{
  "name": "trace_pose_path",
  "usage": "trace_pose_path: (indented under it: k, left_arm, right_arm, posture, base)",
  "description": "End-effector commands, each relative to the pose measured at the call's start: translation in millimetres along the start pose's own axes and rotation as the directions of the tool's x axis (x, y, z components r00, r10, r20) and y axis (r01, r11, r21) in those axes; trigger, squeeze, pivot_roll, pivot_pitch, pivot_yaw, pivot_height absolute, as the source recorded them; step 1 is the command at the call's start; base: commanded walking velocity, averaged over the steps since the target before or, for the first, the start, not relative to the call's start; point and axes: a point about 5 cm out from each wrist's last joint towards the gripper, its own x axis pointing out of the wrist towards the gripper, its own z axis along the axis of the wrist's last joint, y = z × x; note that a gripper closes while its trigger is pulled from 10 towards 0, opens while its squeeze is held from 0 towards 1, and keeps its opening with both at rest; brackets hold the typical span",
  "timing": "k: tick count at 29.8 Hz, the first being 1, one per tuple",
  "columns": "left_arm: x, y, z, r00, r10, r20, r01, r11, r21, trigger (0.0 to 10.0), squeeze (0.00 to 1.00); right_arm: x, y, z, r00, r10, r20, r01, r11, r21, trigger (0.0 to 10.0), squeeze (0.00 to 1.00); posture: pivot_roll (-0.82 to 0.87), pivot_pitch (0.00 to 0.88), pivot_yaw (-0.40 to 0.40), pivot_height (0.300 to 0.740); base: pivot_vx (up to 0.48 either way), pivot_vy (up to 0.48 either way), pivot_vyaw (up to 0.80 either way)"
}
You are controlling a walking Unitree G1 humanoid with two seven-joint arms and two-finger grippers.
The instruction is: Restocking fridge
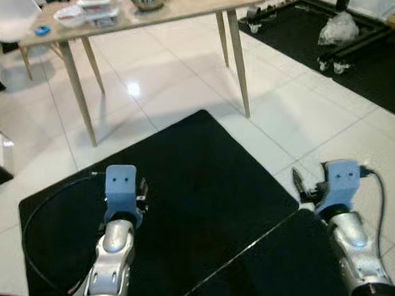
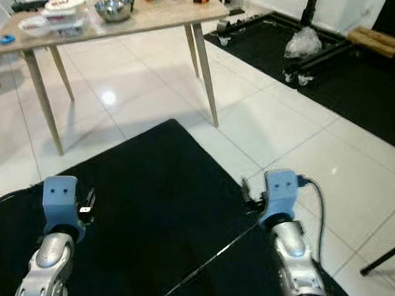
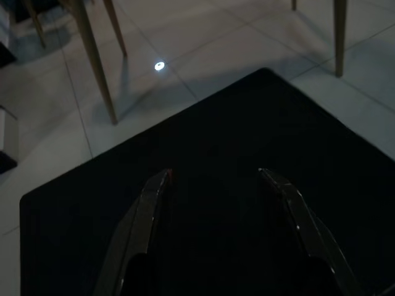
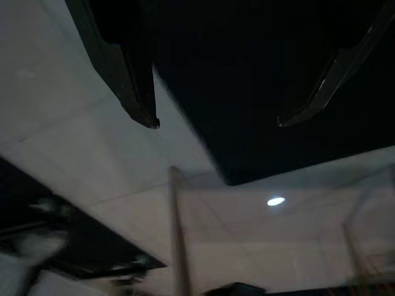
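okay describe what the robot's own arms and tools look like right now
Both arms are rounded silver metal, each topped by a light blue block at the wrist. A thin black cable loops beside the left arm; another curves off the right arm. Each tool has two long black fingers.

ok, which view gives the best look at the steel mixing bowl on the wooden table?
Right eye view: the shiny steel mixing bowl sits whole on the light wooden table. Left eye view crops its top at the frame edge. The left wrist view catches just table legs.
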Motion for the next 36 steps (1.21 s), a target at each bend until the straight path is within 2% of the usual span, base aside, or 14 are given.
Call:
trace_pose_path:
  k: [1, 8, 36]
  left_arm:
    - [-1.9, -0.4, -6.9, 1.000, 0.001, -0.023, -0.001, 1.000, 0.010, 10.0, 0.00]
    - [-1.0, -0.6, -6.9, 1.000, 0.008, -0.018, -0.008, 1.000, 0.007, 10.0, 0.00]
    - [0.7, -2.3, -6.1, 1.000, 0.008, -0.006, -0.008, 1.000, 0.006, 10.0, 0.00]
  right_arm:
    - [-5.2, -8.5, -5.2, 0.999, -0.025, -0.023, 0.024, 1.000, -0.008, 10.0, 0.00]
    - [-3.5, -10.5, -3.9, 0.999, -0.023, -0.022, 0.023, 1.000, -0.015, 10.0, 0.00]
    - [2.8, -2.6, -3.4, 1.000, 0.006, -0.020, -0.006, 1.000, -0.019, 10.0, 0.00]
  posture:
    - [-0.05, 0.199, 0.070, 0.737]
    - [-0.05, 0.195, 0.063, 0.737]
    - [-0.03, 0.178, 0.065, 0.737]
  base:
    - [0.480, 0.000, 0.00]
    - [0.480, 0.000, 0.00]
    - [0.480, 0.000, 0.00]
